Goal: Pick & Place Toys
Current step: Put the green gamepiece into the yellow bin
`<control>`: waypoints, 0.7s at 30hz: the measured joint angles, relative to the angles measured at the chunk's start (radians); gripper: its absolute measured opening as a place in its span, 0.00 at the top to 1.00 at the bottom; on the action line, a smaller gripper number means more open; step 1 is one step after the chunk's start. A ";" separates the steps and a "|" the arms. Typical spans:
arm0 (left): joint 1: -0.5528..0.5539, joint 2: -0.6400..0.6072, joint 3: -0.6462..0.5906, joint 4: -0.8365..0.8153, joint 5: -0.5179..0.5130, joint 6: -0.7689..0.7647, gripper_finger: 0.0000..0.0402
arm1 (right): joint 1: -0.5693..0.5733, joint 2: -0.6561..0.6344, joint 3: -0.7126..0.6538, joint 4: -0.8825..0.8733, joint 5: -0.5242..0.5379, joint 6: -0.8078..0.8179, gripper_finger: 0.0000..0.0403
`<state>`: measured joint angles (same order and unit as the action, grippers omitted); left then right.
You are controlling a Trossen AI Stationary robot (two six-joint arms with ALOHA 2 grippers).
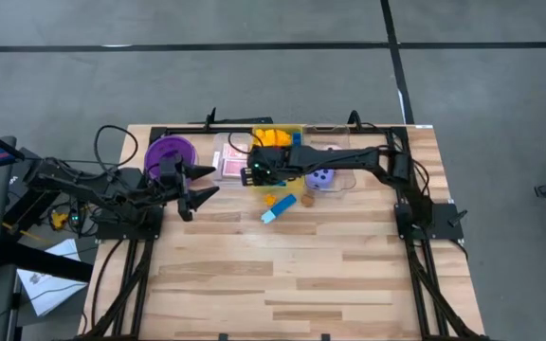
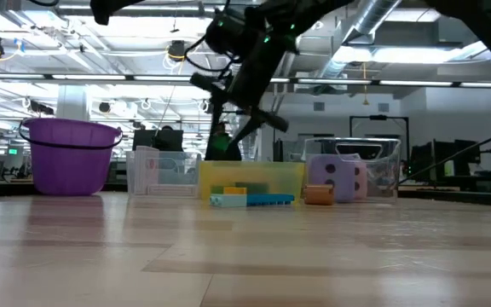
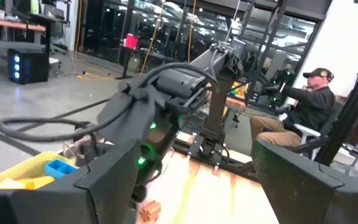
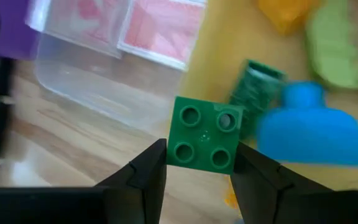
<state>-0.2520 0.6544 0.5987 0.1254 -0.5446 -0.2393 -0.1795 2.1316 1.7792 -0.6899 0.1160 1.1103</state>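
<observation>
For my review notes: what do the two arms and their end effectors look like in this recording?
Both arms are black, built of jointed tubular links. The left arm trails loose black cables looping beside its base, and its end effector ends in two pointed black fingers. The right arm shows a small green indicator light near the wrist; its end effector has two flat, angular black fingers.

Left gripper (image 3: 179,186): own dark fingers (image 3: 104,180) spread apart, nothing between them. Right arm (image 3: 166,99) directly ahead, green light lit. Yellow bin (image 3: 14,171) holds blue block (image 3: 59,167). Orange block (image 3: 149,210) on counter (image 3: 210,193). Seated person (image 3: 303,109) beyond.
</observation>
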 joint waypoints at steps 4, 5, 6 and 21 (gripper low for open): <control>0.000 -0.003 0.000 -0.011 0.000 -0.009 0.24 | 0.000 0.024 -0.002 0.004 -0.012 -0.002 0.63; 0.000 -0.003 0.000 -0.016 0.000 -0.009 0.24 | 0.000 0.031 0.003 0.032 -0.011 -0.003 0.63; 0.000 -0.004 0.000 -0.019 0.000 -0.009 0.24 | 0.000 0.032 0.004 0.034 -0.012 -0.004 0.63; 0.000 -0.005 0.000 -0.033 0.000 -0.013 0.24 | -0.046 0.033 0.001 0.010 -0.011 -0.057 0.63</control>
<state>-0.2523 0.6495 0.5987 0.0925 -0.5446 -0.2523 -0.2258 2.1647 1.7805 -0.6804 0.1051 1.0533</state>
